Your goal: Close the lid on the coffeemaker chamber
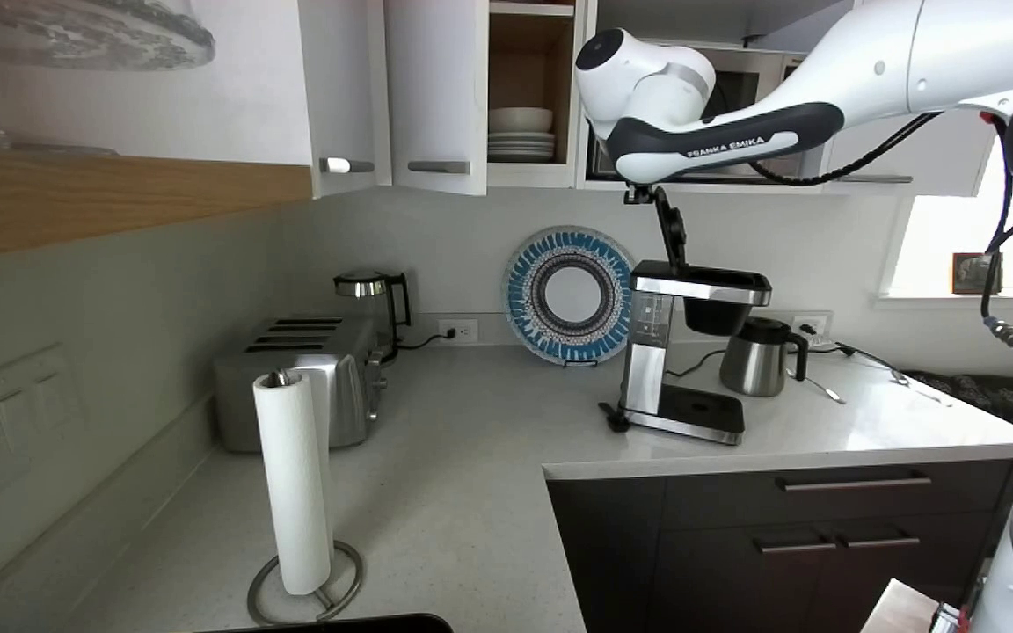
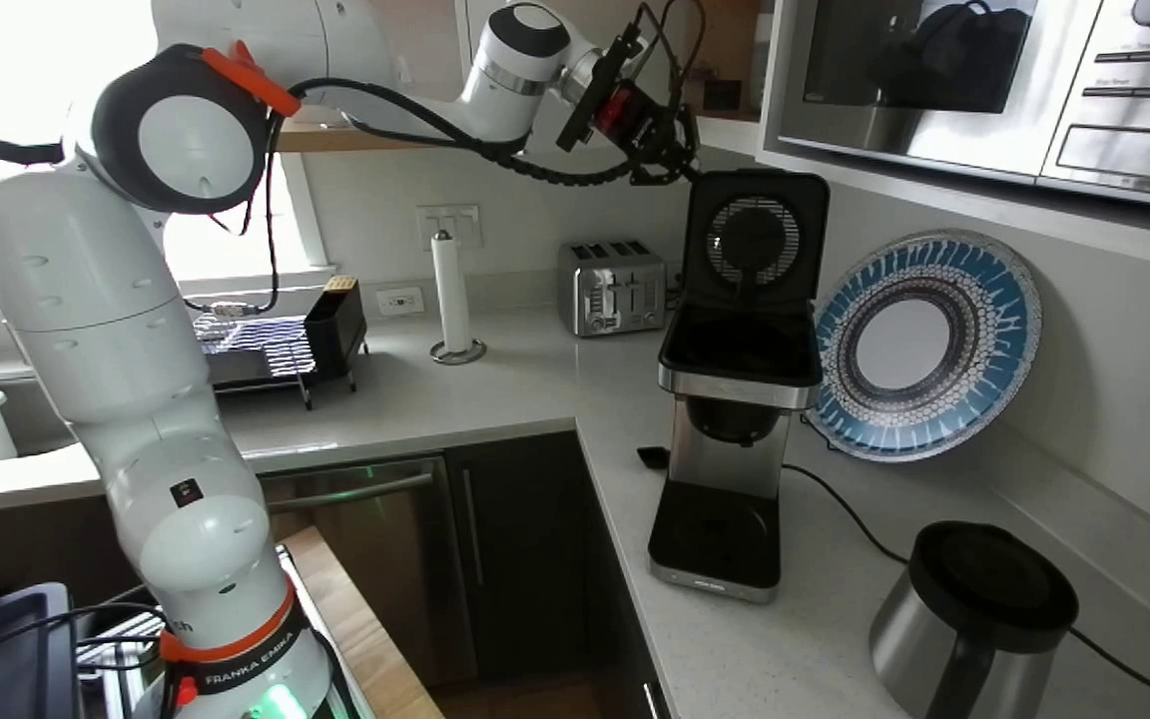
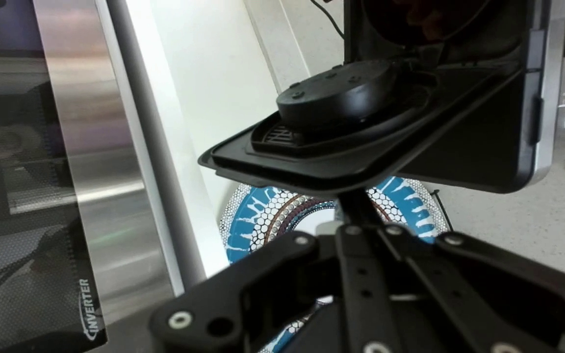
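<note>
The lid is a black flap standing upright, open, at the rear of the coffeemaker; it shows in both exterior views (image 1: 674,230) (image 2: 755,240) and in the wrist view (image 3: 312,166). The coffeemaker chamber is black with a silver rim and open on top, in both exterior views (image 1: 713,281) (image 2: 740,345) and the wrist view (image 3: 478,142). My gripper (image 2: 690,172) is at the upper rear edge of the lid. In the wrist view the gripper (image 3: 361,208) looks shut, with nothing visible between its fingers. Its tips pass behind the lid's edge; contact cannot be told.
A blue patterned plate (image 2: 994,359) leans on the wall beside the coffeemaker. A microwave (image 2: 1114,110) hangs above it, and its front is close in the wrist view (image 3: 101,186). A steel carafe (image 1: 754,360), a toaster (image 1: 313,387) and a paper towel roll (image 1: 291,483) stand on the counter.
</note>
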Robot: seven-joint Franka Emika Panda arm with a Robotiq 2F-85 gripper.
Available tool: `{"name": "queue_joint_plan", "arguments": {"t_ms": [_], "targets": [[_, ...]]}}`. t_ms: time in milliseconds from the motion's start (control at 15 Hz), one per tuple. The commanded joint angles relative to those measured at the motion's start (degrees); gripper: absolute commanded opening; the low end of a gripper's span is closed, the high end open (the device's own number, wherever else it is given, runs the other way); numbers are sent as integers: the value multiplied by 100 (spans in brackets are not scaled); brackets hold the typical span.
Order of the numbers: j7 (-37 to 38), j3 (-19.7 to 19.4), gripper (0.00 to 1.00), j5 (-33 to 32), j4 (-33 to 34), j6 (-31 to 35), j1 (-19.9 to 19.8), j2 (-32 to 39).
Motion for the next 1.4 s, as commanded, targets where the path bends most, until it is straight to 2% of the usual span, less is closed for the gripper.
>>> {"name": "queue_joint_plan", "arguments": {"t_ms": [0,467,1000,1200,1267,1333], "targets": [[15,4,0,-134,-229,-268,14,-227],[231,-16,0,-47,-503,-695,-11,-537],[709,-111,0,54,-1037,-852,-91,-834],[774,-149,0,321,-1211,-986,-105,-900],[778,-158,4,467,-1222,-1106,-106,-900],[777,-169,27,641,-1236,-1197,-104,-915]]}}
